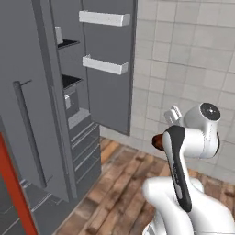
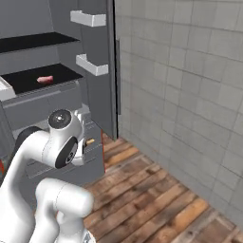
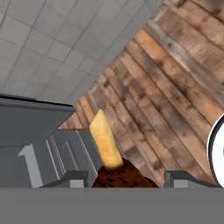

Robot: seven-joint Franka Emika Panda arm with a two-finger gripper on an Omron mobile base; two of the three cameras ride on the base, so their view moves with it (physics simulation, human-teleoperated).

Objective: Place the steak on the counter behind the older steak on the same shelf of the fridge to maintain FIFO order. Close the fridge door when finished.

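Two steaks: one held, one already on a shelf.
Fridge [image 1: 27,69]: fills the left of the left base view, its door [image 1: 110,82] swung open at upper centre with two white bins [image 1: 104,18] on the inner face.
Shelf [image 2: 40,78]: black board at the upper left of the right base view, the lower of two.
Older steak [image 2: 45,79]: pale pink piece lying near the middle of that shelf, with bare board behind it.
Steak [image 3: 124,177]: dark brown lump at the bottom centre of the hand view, with a pale yellow strip rising from it; in the left base view a dark brown edge shows at centre right beside the arm's wrist.
Gripper [image 3: 127,178]: fingers stand on either side of the steak and appear clamped on it, held well away from the fridge over the wood floor [image 3: 175,87].
Wall [image 2: 190,95]: grey tiles across the right of both base views, close to the arm.
Risk, reach: the meat must pass over or around the pink piece to land behind it; a low approach could push that piece back or off the board.
Risk, clearance: a swing toward the fridge could clip the open door or its bins.
Risk, grip: little of the hold is visible, so a slip in transit is possible.
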